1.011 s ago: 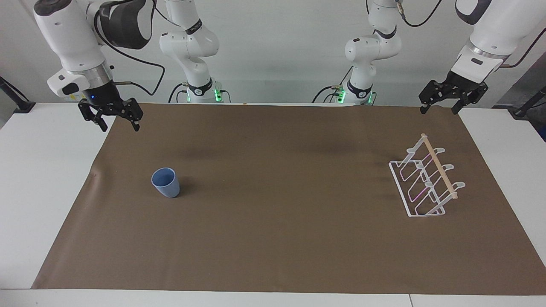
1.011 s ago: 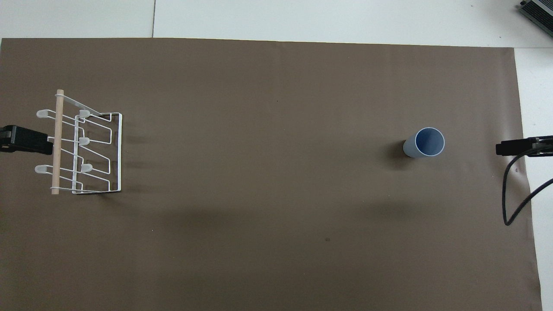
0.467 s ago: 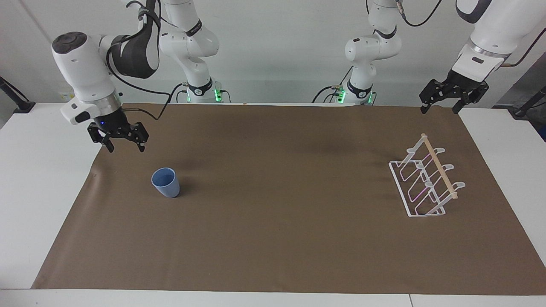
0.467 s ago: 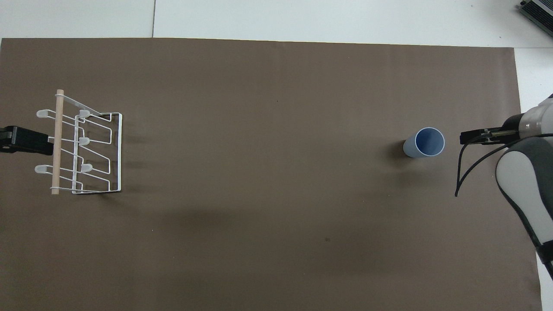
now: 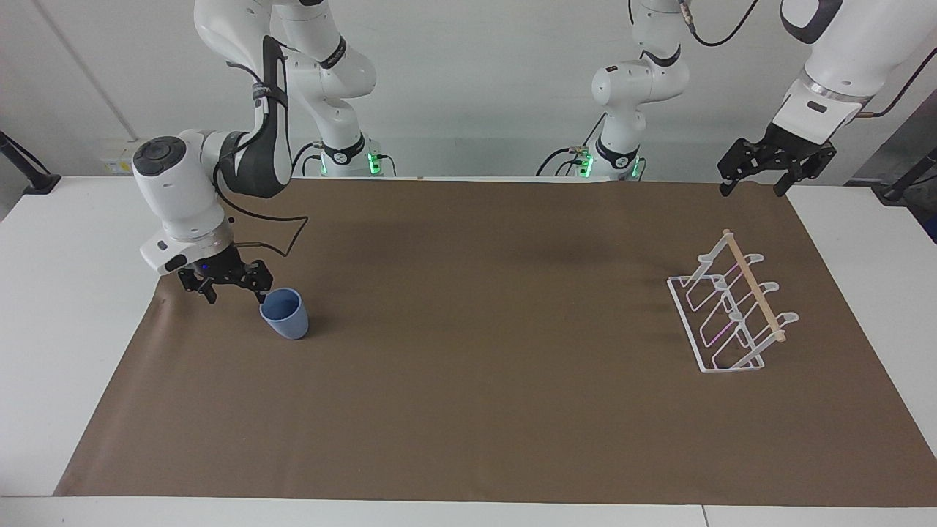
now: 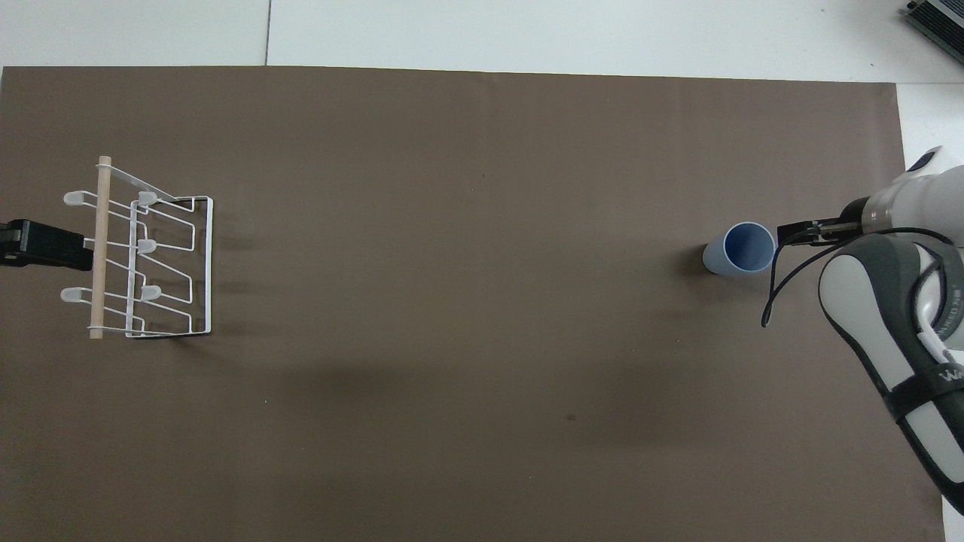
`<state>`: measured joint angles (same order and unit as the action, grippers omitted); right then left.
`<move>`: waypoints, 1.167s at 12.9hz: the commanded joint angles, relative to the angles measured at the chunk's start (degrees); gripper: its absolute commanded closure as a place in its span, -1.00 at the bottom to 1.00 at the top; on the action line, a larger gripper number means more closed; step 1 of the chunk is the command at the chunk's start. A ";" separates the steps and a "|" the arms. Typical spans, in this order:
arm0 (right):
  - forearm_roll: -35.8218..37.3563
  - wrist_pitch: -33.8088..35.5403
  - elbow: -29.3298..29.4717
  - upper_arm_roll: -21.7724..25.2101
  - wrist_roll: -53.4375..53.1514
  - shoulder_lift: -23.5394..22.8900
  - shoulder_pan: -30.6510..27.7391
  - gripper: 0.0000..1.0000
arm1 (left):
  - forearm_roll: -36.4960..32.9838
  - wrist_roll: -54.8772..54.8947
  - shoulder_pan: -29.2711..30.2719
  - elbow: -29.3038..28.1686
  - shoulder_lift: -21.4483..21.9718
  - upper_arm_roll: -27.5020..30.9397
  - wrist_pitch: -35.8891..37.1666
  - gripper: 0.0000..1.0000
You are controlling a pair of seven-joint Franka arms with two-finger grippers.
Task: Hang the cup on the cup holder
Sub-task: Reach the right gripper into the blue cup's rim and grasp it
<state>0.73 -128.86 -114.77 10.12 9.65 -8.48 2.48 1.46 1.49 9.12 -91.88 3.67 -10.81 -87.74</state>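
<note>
The light blue cup stands upright on the brown mat toward the right arm's end of the table; it also shows in the overhead view. My right gripper is open and low beside the cup, one fingertip close to its rim; it also shows in the overhead view. The white wire cup holder with its wooden dowel stands toward the left arm's end and holds no cup; it also shows in the overhead view. My left gripper is open and waits raised over the mat's side edge by the holder.
The brown mat covers most of the white table. A black cable loops from the right arm's wrist above the mat near the cup.
My right gripper has come down and moved from the mat's side edge to just beside the cup. The cup, the holder and the left arm have not moved.
</note>
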 commanded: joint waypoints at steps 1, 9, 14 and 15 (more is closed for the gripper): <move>-0.73 -2.18 -3.17 -0.19 0.99 1.27 0.07 -1.00 | 0.38 -0.52 -2.60 -1.37 1.43 0.96 0.20 -1.00; -0.73 -6.84 -6.69 -0.19 0.90 1.09 0.15 -1.00 | 0.30 -0.26 -5.34 -1.63 1.60 3.51 0.38 -1.00; -0.73 -7.19 -6.95 -0.19 0.64 0.39 0.15 -1.00 | 0.38 -0.61 -6.04 -2.16 1.78 3.42 0.46 -1.00; -0.73 -7.19 -6.95 -0.19 0.55 0.39 0.15 -1.00 | 0.38 -0.61 -6.13 -2.25 2.04 3.42 0.55 -1.00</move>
<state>0.72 -134.42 -120.52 10.09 9.65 -8.50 2.75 1.46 1.38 4.01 -92.14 3.79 -8.18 -87.66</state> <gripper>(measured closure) 0.000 0.000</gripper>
